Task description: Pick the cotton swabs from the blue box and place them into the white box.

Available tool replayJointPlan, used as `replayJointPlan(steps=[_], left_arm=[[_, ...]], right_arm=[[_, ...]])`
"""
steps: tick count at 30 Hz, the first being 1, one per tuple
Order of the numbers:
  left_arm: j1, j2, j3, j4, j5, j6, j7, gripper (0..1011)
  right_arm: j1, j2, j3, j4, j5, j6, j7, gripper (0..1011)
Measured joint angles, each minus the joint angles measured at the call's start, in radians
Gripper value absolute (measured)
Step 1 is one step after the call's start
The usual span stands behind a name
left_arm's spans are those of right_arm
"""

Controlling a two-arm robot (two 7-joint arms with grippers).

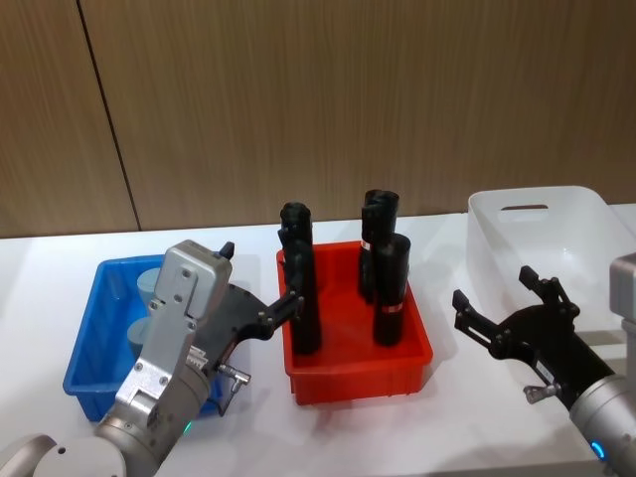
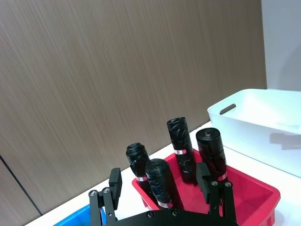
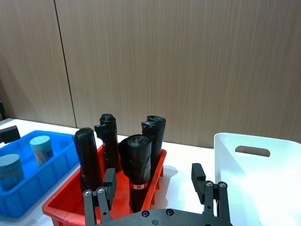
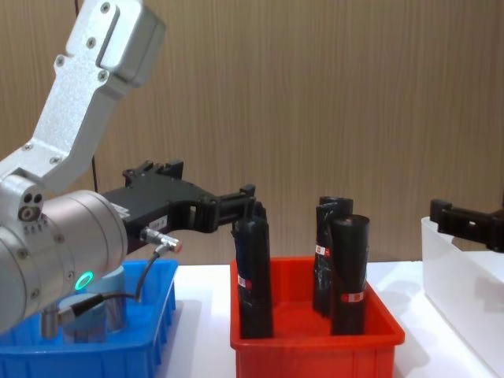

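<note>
Left gripper (image 1: 260,274) hangs spread at lower left near the blue box (image 1: 84,343) — right gripper (image 1: 495,290), likewise spread, near the white box (image 1: 588,221).

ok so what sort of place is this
Probably a robot test bench: a plain white table against a wood-panel wall, a blue box, red bin and white box lined up for sorting, the left gripper by the blue box and the right gripper by the white box, jaws open.

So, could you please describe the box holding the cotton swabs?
Three boxes stand in a row on the white table. It is the blue box at the robot's left, beside the red box: shallow, holding pale-lidded jars rather than black rolls.
</note>
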Motion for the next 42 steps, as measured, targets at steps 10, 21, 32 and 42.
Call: replayJointPlan(steps=[10, 21, 32, 42], left_arm=[[0.0, 0.0, 0.0, 0.0, 0.0, 0.0, 0.0, 1000], [0.0, 0.0, 0.0, 0.0, 0.0, 0.0, 0.0, 1000], [0.004, 0.007, -0.004, -0.001, -0.003, -0.002, -0.001, 1000], [0.043, 0.058, -0.035, -0.036, -0.048, -0.001, 0.032, 1000]], right_arm=[[0.0, 0.0, 0.0, 0.0, 0.0, 0.0, 0.0, 1002], [0.0, 0.0, 0.0, 0.0, 0.0, 0.0, 0.0, 1002], [0.0, 0.0, 0.0, 0.0, 0.0, 0.0, 0.0, 1002], [0.0, 0.0, 0.0, 0.0, 0.0, 0.0, 0.0, 1002]])
